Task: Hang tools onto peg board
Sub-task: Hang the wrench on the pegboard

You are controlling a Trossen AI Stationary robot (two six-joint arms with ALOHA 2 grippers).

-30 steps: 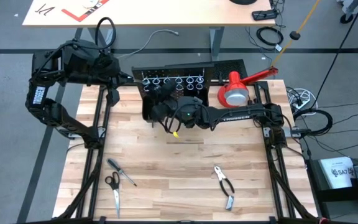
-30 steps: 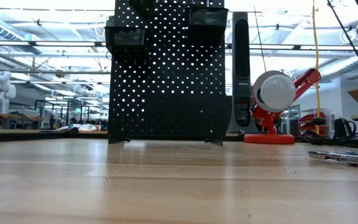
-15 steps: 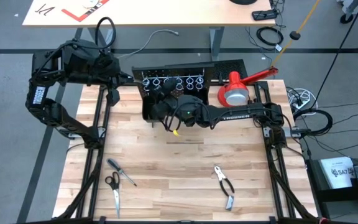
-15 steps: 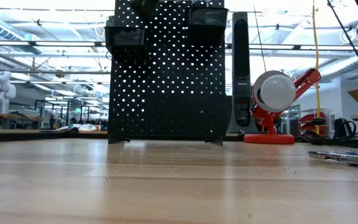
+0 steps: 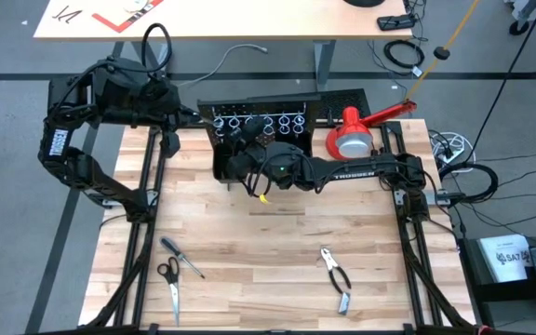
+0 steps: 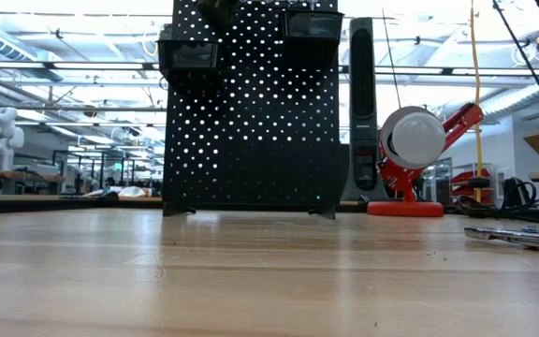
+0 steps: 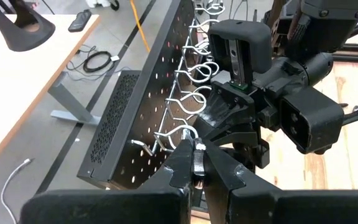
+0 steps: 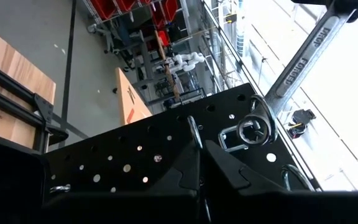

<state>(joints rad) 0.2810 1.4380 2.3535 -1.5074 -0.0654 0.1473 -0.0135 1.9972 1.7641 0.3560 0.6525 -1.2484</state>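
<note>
Surface (image 5: 277, 261): we see a bare wooden top carrying the board at its far edge and the loose tools near its front edge.
Peg board (image 5: 263, 140): it stands upright at the far edge, its row of silver rings (image 7: 197, 102) running along the top, with a red-and-white lamp (image 5: 352, 140) just beside it.
Right hand (image 5: 240, 163): we find it pressed up against the board's face, fingers clenched together on a thin wire ring.
Left hand (image 7: 197, 163): it sits at the board's end, nipped tight on a small metal piece (image 7: 198, 160) beside the rings.
Wrench (image 8: 303, 59): in the right wrist view it rises out of a ring on the board.
Pliers (image 5: 338, 277): they lie flat near the front right; we judge them heavy, stiff and top-weighted, best taken across both handles near the pivot.
Scissors (image 5: 169, 282): front left; hard, slick blades, so we would take them at the crossing.
Screwdriver (image 5: 182, 258): just beside the scissors; light and prone to rolling, best pinched mid-shaft.
</note>
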